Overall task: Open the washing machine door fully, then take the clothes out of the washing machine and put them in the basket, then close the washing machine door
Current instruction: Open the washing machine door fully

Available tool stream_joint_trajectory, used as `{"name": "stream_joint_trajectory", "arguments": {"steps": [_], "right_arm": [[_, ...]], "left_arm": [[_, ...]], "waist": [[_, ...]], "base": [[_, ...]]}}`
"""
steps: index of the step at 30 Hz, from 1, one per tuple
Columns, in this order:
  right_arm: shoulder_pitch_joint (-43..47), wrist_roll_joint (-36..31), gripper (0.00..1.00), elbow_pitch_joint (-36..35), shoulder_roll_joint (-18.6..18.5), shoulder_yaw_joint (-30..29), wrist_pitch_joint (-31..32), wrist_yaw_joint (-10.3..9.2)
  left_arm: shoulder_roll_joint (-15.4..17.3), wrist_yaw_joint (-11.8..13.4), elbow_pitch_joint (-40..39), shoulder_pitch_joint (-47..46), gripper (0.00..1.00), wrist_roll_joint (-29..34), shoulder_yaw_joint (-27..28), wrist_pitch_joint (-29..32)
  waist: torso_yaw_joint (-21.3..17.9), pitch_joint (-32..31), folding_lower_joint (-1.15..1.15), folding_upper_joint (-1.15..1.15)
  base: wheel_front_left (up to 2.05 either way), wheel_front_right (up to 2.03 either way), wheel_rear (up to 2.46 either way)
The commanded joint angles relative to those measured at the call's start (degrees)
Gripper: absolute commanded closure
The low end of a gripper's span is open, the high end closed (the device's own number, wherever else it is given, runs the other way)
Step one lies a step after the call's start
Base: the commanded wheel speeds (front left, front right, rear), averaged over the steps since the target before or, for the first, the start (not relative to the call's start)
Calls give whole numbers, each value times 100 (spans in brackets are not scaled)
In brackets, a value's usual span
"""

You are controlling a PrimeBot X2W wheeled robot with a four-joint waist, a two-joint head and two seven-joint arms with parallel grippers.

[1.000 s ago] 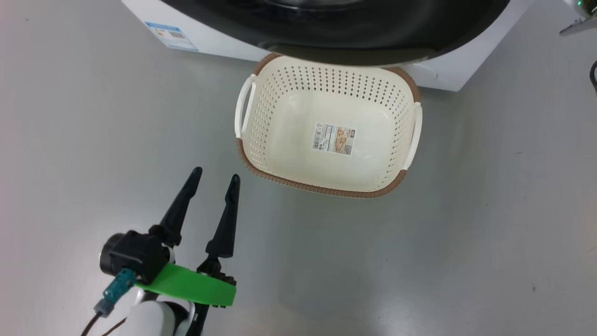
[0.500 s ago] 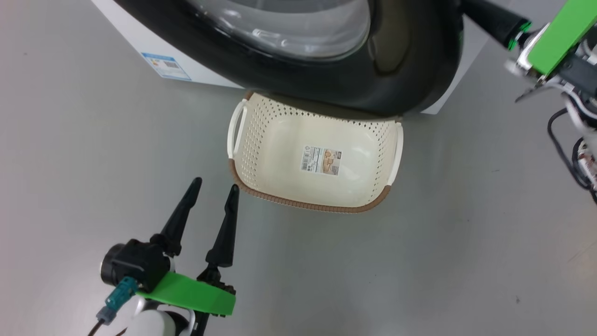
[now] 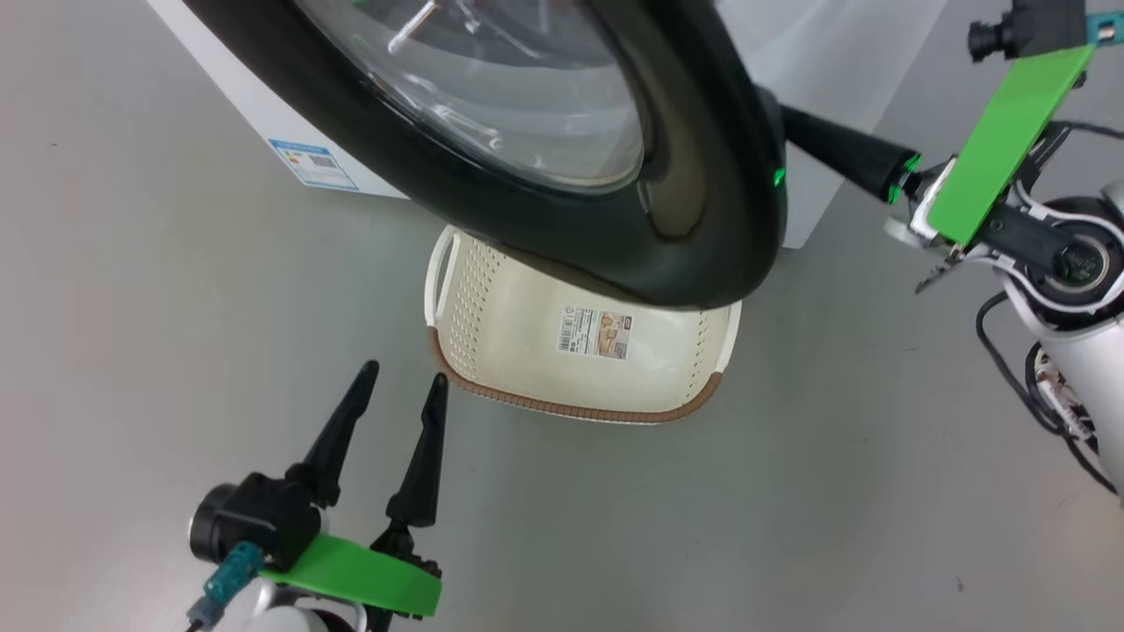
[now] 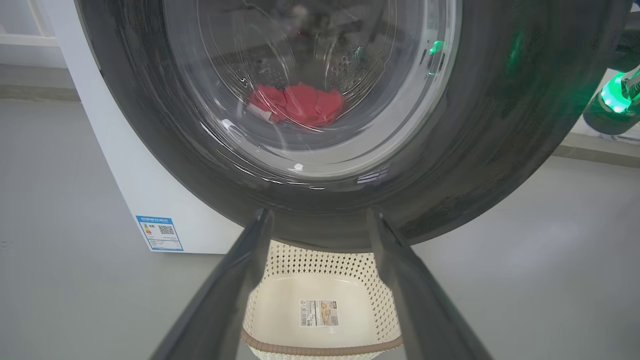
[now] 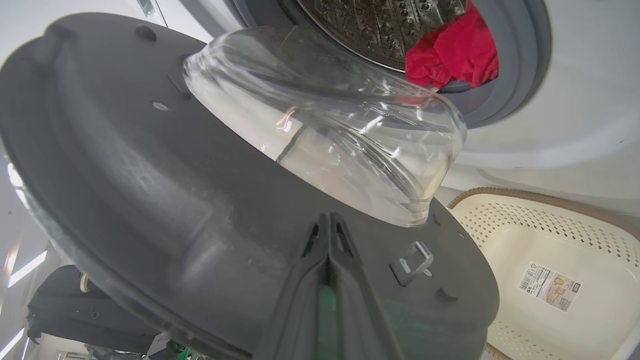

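1. Swinging wider than a second ago, the washing machine door (image 3: 685, 202) overhangs the basket (image 3: 571, 408).
2. Our right gripper (image 5: 327, 225), fingers together, touches its inner face; our left gripper (image 3: 405, 371) hovers spread-fingered nearby.
3. We see red clothes (image 5: 452, 55) in the drum (image 5: 380, 30).

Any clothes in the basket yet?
No. In the right wrist view, what shows of the basket is bare apart from its paper label, and the red clothes lie in the drum.

smooth grey floor (image 3: 878, 456), softly glossy
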Motion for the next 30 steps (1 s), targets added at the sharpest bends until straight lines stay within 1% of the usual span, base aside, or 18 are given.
{"name": "stream_joint_trajectory", "arguments": {"steps": [1, 10, 14, 18, 23, 28, 30], "right_arm": [[254, 46, 100, -243, 75, 59, 97, 41], [601, 79, 100, -627, 123, 158, 307, 41], [674, 8, 100, -747, 158, 161, 273, 41], [711, -45, 100, -736, 205, 104, 198, 41], [788, -205, 100, -641, 203, 17, -37, 41], [997, -443, 100, -499, 89, -46, -379, 41], [1126, -506, 76, -464, 45, -63, -530, 41]], "left_arm": [[92, -32, -127, 121, 0, 40, 188, -51], [92, -32, -150, 224, 0, 40, 214, -51], [92, -32, -149, 252, 0, 45, 222, -51], [92, -32, -148, 251, 0, 41, 220, -51], [92, -32, -128, 276, 0, 48, 226, -51], [92, -32, -113, 313, 0, 64, 265, -51], [92, -32, -112, 323, 0, 71, 293, -51]], "waist": [[11, -44, 0, 0], [36, -143, 0, 0], [37, -176, 0, 0], [44, -212, 0, 0], [35, -298, 0, 0], [7, -406, 0, 0], [-10, -436, 0, 0]], "base": [[0, 0, 0], [0, 0, 0], [0, 0, 0], [0, 0, 0], [0, 0, 0], [0, 0, 0], [0, 0, 0]]}}
